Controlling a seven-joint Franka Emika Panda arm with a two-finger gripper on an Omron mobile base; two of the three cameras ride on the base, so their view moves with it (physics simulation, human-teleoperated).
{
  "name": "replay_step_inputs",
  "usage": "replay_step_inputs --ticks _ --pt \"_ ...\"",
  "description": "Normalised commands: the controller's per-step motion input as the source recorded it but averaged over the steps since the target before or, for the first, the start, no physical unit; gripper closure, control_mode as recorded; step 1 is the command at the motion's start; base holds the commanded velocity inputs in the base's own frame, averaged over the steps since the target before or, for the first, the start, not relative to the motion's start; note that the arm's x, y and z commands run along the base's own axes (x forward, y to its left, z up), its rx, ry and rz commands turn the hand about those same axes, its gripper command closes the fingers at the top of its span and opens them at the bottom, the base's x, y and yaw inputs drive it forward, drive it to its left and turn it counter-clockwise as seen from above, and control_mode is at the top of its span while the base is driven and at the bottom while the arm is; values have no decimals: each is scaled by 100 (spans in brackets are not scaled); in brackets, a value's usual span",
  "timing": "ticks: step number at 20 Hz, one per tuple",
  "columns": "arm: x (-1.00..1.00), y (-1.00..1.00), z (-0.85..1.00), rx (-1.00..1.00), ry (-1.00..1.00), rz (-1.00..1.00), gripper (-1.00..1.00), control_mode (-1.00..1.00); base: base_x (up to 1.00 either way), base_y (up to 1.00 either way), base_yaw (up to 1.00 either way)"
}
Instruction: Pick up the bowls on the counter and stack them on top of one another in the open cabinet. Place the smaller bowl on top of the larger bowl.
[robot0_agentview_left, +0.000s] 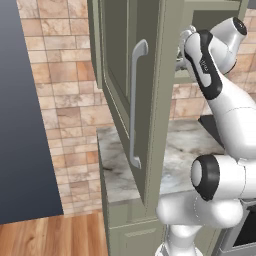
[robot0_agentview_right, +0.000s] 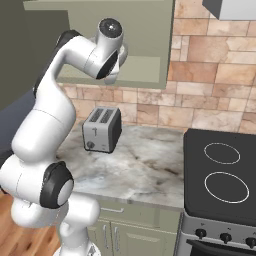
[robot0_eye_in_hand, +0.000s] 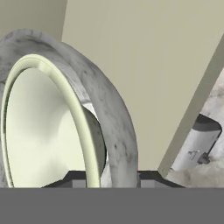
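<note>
Hand (robot0_eye_in_hand: 105, 177) near smaller bowl (robot0_eye_in_hand: 48, 131) inside larger bowl (robot0_eye_in_hand: 109, 109).

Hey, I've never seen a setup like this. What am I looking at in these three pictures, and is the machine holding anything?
This is a computer-rendered kitchen with a white robot arm on a drivable base. Two pictures come from cameras on the base, behind the arm to its left and right. The third comes from a camera on its hand. The arm reaches up into the open cabinet, whose door has a long silver handle. On the marble counter stands a toaster, beside a black stovetop. The hand view shows, close up, the smaller bowl nested inside the larger bowl, with their rims between the fingertips of the gripper. Whether it is clamped on them can't be told.
</note>
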Motion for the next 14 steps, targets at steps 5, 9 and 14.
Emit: replay_step_inputs --ticks 5,9,14 --pt "42 2 0 3 2 0 100 -100 0 0 0" --pt "43 3 0 4 0 0 100 -100 0 0 0" --pt "46 7 0 3 0 0 100 -100 0 0 0"
